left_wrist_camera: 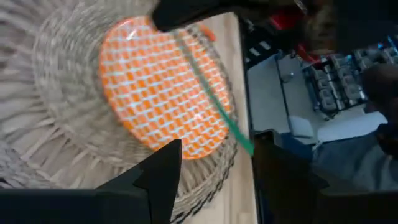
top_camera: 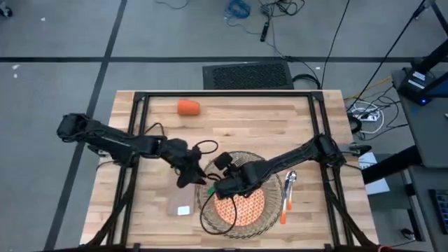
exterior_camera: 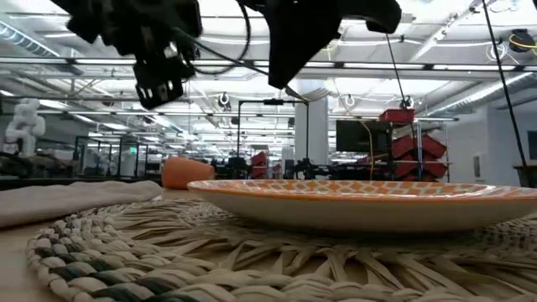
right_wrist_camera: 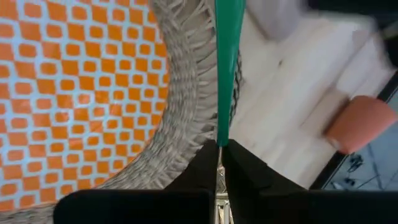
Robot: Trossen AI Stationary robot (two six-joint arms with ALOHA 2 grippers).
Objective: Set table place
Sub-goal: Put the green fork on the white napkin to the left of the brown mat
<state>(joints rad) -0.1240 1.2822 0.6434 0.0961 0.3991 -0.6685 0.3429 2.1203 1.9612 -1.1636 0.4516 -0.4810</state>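
A round woven placemat (top_camera: 269, 213) lies at the table's near middle, and an orange-patterned plate (top_camera: 241, 204) rests on it. Left of the mat lies a beige napkin (top_camera: 180, 204). An orange cup (top_camera: 187, 107) lies on its side at the far left. My right gripper (top_camera: 213, 189) is over the mat's left rim, shut on a green-handled piece of cutlery (right_wrist_camera: 225, 68). My left gripper (left_wrist_camera: 217, 180) hovers open just left of it, holding nothing. My right gripper pinches the green-handled cutlery between its two fingers, at the end of the green handle (right_wrist_camera: 222, 138) where the metal starts. The handle sticks out ahead, in line with the fingers. It hangs clear above the placemat's rim (right_wrist_camera: 186, 106).
Two more pieces of cutlery lie on the mat's right side: both have metal heads (top_camera: 290, 180) and orange handles. The two grippers are close together over the mat's left rim. Bare wood (top_camera: 245, 126) stretches across the far half of the table.
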